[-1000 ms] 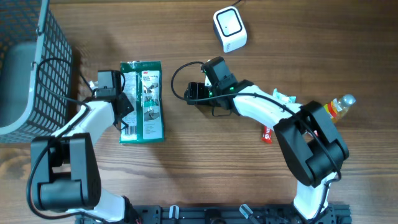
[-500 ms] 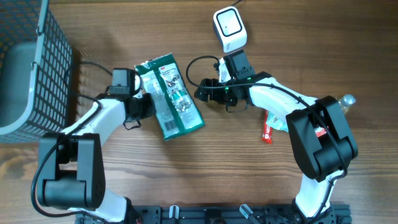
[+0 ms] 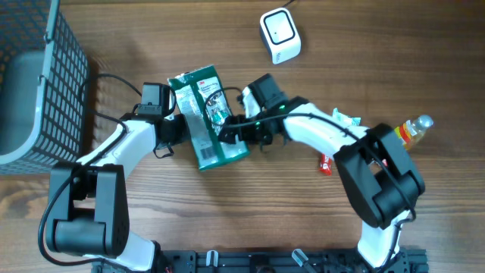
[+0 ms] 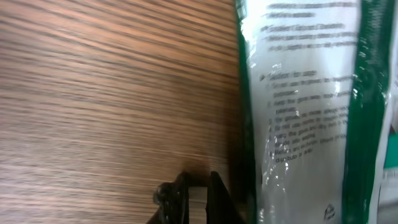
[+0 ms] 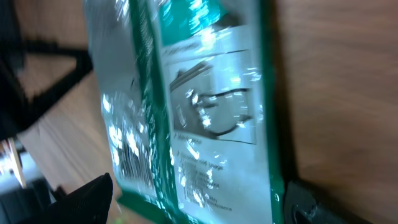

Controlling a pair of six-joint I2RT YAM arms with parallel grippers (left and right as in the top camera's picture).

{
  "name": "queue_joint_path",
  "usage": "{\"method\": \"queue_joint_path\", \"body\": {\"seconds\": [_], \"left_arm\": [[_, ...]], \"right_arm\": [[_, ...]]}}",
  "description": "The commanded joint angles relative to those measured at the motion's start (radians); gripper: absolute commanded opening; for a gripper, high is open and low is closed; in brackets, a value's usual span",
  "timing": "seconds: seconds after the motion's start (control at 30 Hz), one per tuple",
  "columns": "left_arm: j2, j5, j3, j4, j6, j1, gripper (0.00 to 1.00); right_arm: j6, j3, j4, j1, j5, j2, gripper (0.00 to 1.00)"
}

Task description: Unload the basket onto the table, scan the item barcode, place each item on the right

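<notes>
My left hand (image 3: 174, 130) is shut beside the left edge of the green packet (image 3: 206, 114), which now lies slanted mid-desk (image 3: 250, 220) rather than straight as a second ago. My right hand (image 3: 233, 130) has come back from the scanner (image 3: 280, 35), spread wide at the packet's right edge. I judge a two-handed carry comes next, with the scan not yet made.

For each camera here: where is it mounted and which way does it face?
Overhead: fixed above the table, facing straight down; both arms, left gripper and right gripper flanking the green packet.
Left wrist: on the left arm, facing table and packet; its shut fingers show.
Right wrist: on the right arm, facing the packet between its spread fingers.
Shared: every view shows the packet.
</notes>
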Motion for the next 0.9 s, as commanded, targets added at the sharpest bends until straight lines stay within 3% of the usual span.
{"method": "queue_joint_path", "body": {"seconds": [0.0,0.17,0.37,0.43,0.5,0.57,0.87], "left_arm": [[-0.003,-0.116,0.006,-0.007,-0.026,0.006,0.05],[-0.003,-0.121,0.006,0.014,-0.026,0.006,0.07],[-0.021,-0.132,0.025,0.037,-0.023,0.060,0.07],[-0.058,-0.023,0.075,-0.021,0.019,0.127,0.09],[-0.089,0.260,0.106,-0.048,0.116,0.197,0.18],[-0.090,0.408,0.105,-0.054,0.159,0.229,0.26],[0.104,0.442,0.101,-0.055,0.269,0.208,0.21]], "right_arm": [[-0.010,-0.006,-0.016,0.076,0.000,0.019,0.87],[-0.010,-0.006,-0.015,0.105,0.006,0.019,0.87],[-0.043,-0.006,0.000,-0.002,0.048,0.019,0.90],[-0.054,-0.006,-0.005,-0.037,0.044,0.019,0.90],[-0.066,-0.006,-0.003,-0.045,0.045,0.019,0.90],[-0.076,-0.006,-0.001,-0.045,0.045,0.019,0.91],[-0.117,-0.006,-0.005,-0.047,0.045,0.019,0.91]]}}
